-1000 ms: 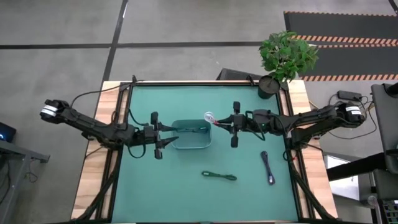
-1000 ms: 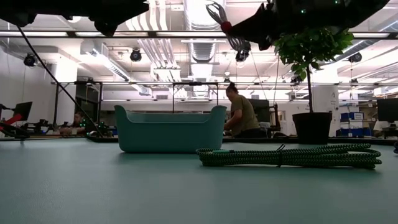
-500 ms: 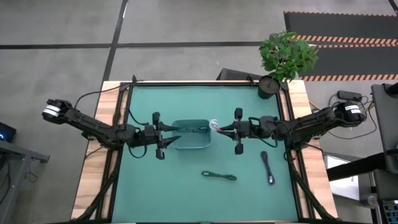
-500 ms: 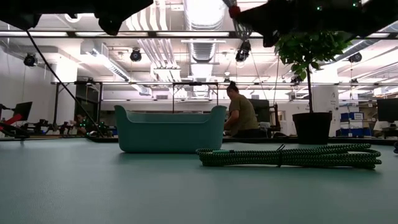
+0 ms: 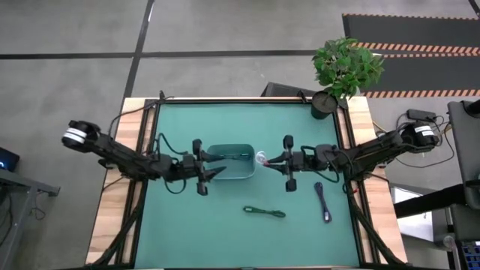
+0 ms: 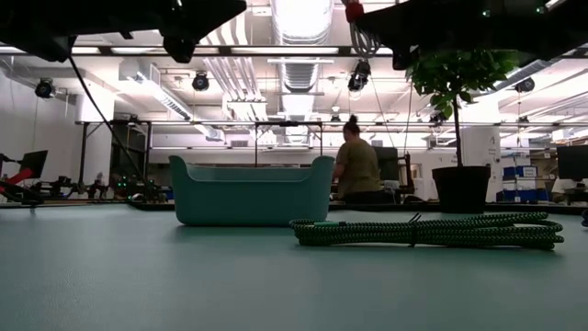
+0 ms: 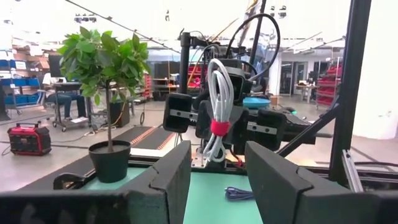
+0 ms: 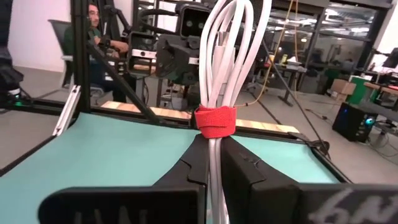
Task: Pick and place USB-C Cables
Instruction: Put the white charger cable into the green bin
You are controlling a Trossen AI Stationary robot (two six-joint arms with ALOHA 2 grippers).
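- My left gripper (image 5: 212, 172) has slid inward over the last sec; it now hangs at the left end of the teal bin (image 5: 231, 174), fingers (image 7: 168, 180) apart w/ nothing between them. Means: on standby near the drop spot, not carrying.
- White cable (image 5: 260, 158) w/ pink tie: it was up beyond the bin's far right corner a sec ago, now sits lower, at the bin's right edge, held up in the air. Pinched just below the tie by my right gripper (image 5: 271, 159), fingers (image 8: 249, 171) closed tight on the bundle. I judge release into the bin is next.
- Green cable (image 5: 264, 212) lies on the mat near the front, unmoved.
- Dark blue cable (image 5: 322, 201) lies to the right, unmoved. Dark grey one: I can't make it out for sure.
- Writing/brands: none I can read.
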